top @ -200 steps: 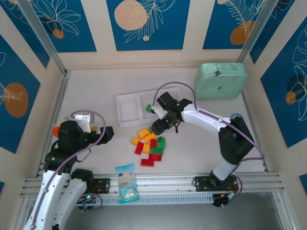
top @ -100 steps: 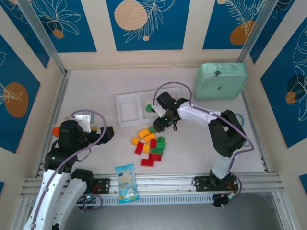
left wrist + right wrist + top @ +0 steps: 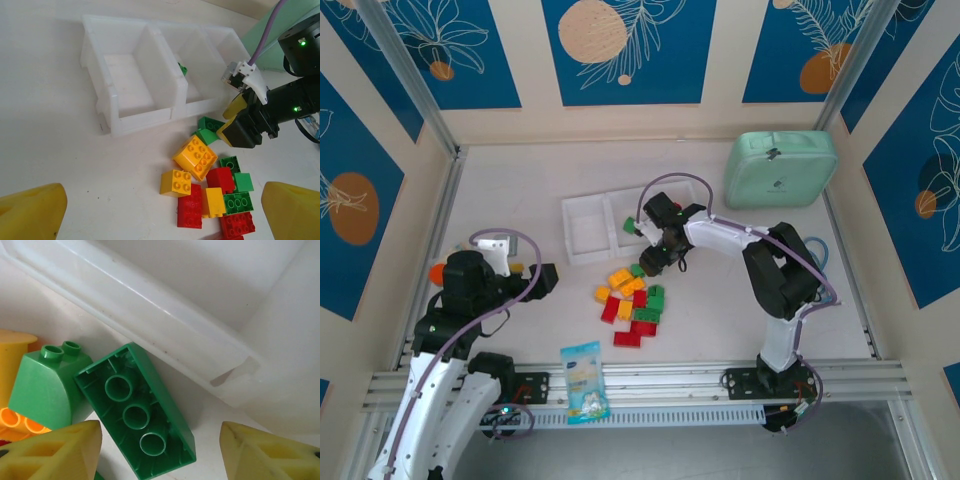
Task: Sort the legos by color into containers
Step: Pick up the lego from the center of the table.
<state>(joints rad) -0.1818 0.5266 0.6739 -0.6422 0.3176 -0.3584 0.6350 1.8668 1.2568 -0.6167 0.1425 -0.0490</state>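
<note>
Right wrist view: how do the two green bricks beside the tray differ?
The long green brick lies upside down, its hollow underside and three tubes showing; the curved green brick shows two studs and a smooth rounded face. The long one is longer and flat-sided, the curved one stubbier. Both are green and lie side by side just outside the tray.

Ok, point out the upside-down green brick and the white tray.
Upside-down green brick (image 3: 135, 405): right wrist view, its hollow underside.
White tray (image 3: 145, 114): left wrist view, its near wall.
</note>
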